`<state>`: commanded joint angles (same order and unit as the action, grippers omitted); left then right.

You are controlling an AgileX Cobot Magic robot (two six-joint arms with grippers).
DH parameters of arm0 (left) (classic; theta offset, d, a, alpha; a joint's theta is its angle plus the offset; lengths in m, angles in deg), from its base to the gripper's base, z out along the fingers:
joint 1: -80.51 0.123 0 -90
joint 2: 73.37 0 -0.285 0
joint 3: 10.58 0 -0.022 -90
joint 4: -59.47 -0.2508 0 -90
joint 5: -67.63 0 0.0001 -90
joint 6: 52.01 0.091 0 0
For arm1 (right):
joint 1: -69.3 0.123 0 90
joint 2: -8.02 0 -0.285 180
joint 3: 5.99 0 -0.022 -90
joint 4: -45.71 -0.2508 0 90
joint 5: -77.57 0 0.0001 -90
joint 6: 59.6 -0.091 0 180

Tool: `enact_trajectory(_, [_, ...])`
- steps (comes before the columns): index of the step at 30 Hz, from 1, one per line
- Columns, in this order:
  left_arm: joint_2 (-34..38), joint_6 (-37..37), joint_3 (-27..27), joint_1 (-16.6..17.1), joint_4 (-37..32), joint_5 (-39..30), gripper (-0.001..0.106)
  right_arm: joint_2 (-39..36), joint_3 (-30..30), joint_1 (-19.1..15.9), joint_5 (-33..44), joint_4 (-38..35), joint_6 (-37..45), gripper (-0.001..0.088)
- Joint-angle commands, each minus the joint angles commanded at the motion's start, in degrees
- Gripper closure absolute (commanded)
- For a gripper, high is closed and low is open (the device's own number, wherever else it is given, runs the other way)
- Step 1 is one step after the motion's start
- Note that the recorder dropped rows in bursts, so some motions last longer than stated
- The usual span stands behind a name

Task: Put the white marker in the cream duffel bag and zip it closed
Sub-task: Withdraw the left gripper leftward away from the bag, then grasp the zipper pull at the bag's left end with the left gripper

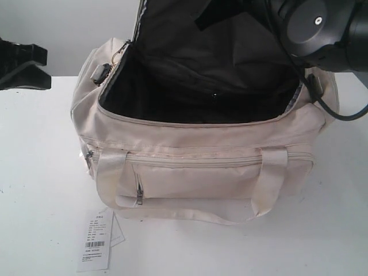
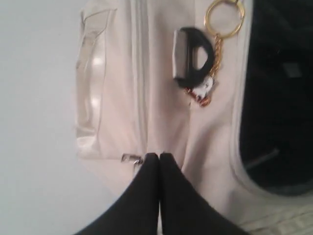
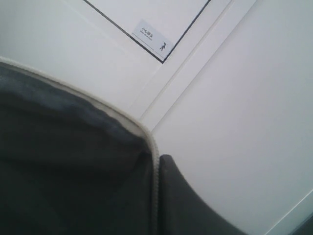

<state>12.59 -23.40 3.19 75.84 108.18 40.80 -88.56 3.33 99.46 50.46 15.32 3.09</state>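
Open cream duffel bag [image 1: 201, 172] lies nine to three o'clock; its zipper charm [image 1: 118, 57], at ten o'clock, is nearest the left gripper [image 2: 159, 157], clenched empty. Right gripper [image 3: 157, 165] pinches the raised flap [image 1: 172, 17]; white marker unseen.

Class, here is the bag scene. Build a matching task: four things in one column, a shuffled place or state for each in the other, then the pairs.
1 cream duffel bag
2 barcode tag
3 gold charm
4 left gripper

A jaws shut
B lies on the white table
C top flap open
D at the bag's end

Pairs: 1-C, 2-B, 3-D, 4-A
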Motion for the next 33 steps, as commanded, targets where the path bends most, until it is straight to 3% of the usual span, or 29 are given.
enact_trajectory(5, [2.93,3.39,0.0,0.0,3.29,6.36,0.057,0.0,0.0,0.0,0.0,0.0,0.0,0.0868])
enact_trajectory(8, [5.63,3.39,-0.11,0.0,7.11,7.51,0.045,0.0,0.0,0.0,0.0,0.0,0.0,0.0868])
enact_trajectory(18, [14.46,15.38,-5.97,0.0,18.96,3.02,0.045,0.0,0.0,0.0,0.0,0.0,0.0,0.0868])
enact_trajectory(33, [18.93,18.8,-6.64,0.0,19.77,3.27,0.045,0.0,0.0,0.0,0.1,0.0,0.0,0.0868])
